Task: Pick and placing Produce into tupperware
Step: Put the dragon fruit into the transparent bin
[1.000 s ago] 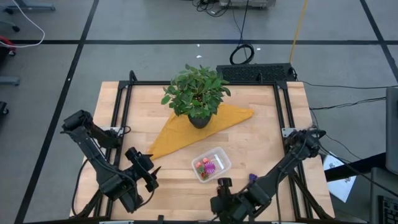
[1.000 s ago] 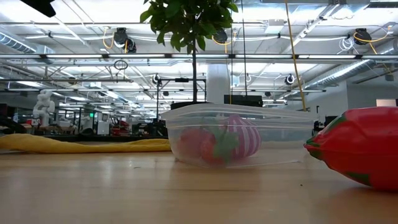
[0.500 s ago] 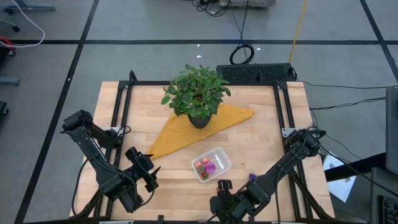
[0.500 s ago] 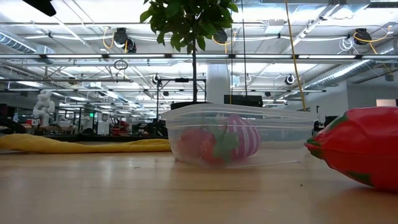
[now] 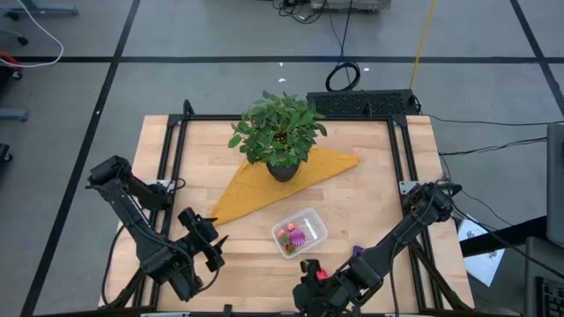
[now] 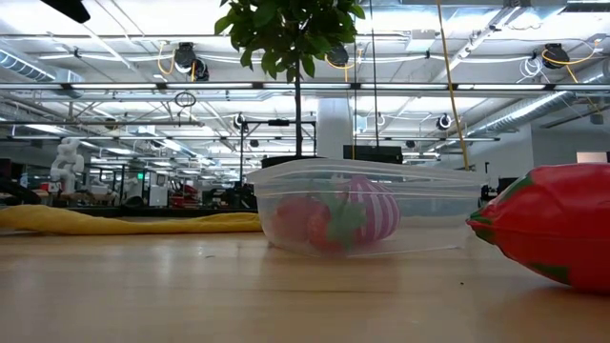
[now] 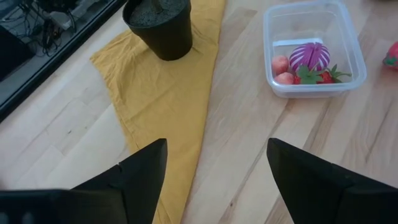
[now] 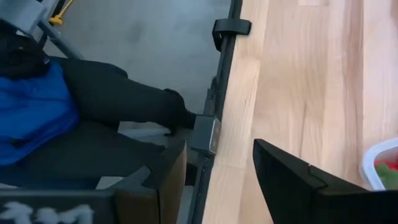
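Beyond the desk (image 5: 379, 176) lies grey taped floor, and on the wood a leafy potted plant (image 5: 278, 130) stands on a yellow cloth (image 5: 256, 189), neither of them part of the job. Between the two hands, and slightly ahead of both, sits the clear tupperware (image 5: 315, 217), right way up and without a lid. It already holds some produce. The left wrist view shows a striped purple piece (image 7: 310, 56), two pale pink round pieces (image 7: 280, 64) and a red strawberry with green leaves (image 7: 318, 76) together on its floor. I judge the work well past halfway but not finished, because two pieces lie loose on the desk. A red strawberry (image 5: 322, 275) rests just beside the right hand (image 5: 307, 267), on its outer side. A small purple piece (image 5: 357, 251) lies a little farther out along that arm, partly hidden by it, so its shape is hard to make out. The right hand hangs low at the near edge of the desk, its fingers partly open and holding nothing. It faces the desk's edge and not the fruit. The left hand (image 5: 220, 249) waits well to the far side of the container, its fingers spread and empty. What remains is probably the loose strawberry first, it being nearest the right hand, and then the purple piece.
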Controlling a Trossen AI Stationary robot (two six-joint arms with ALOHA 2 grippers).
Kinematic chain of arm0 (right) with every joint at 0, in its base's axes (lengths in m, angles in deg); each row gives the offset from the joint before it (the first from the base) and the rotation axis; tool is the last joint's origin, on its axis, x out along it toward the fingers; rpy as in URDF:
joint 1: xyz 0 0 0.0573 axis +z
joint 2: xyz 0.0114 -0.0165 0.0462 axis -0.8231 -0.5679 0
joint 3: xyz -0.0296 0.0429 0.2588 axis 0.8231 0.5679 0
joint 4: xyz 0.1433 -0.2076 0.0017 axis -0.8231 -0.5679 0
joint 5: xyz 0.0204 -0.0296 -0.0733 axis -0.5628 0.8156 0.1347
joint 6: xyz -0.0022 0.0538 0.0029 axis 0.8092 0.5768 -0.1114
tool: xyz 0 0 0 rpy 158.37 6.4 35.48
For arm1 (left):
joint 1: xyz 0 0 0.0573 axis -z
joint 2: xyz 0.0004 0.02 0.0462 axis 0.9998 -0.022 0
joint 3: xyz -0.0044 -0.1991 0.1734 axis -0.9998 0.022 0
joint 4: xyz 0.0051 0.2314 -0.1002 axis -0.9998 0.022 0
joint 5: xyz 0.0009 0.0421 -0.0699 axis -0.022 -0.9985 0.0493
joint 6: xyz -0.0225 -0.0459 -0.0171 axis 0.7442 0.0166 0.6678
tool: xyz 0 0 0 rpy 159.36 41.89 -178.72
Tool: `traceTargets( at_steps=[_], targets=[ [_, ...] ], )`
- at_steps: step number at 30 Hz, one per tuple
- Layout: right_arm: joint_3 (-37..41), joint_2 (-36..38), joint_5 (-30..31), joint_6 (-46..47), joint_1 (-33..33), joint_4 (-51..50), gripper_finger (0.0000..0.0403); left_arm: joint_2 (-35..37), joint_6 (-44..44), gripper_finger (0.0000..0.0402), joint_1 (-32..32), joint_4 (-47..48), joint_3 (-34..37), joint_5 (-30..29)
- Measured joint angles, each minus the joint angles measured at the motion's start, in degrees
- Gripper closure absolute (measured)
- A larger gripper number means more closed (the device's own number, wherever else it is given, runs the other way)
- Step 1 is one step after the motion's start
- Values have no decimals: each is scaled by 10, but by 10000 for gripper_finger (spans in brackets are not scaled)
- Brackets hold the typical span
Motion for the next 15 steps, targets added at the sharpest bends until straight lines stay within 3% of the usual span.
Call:
traceTargets(
  at_steps=[4,11,15],
  targets=[
    [0,0,0,11,-6,-25,227,0,-6,123,0,0,0,0],
    [1,0,-3,126,-35,-167,227,0,-7,124,0,0,0,0],
    [1,0,-15,149,-43,-184,227,0,-7,124,0,0,0,0]
  ],
)
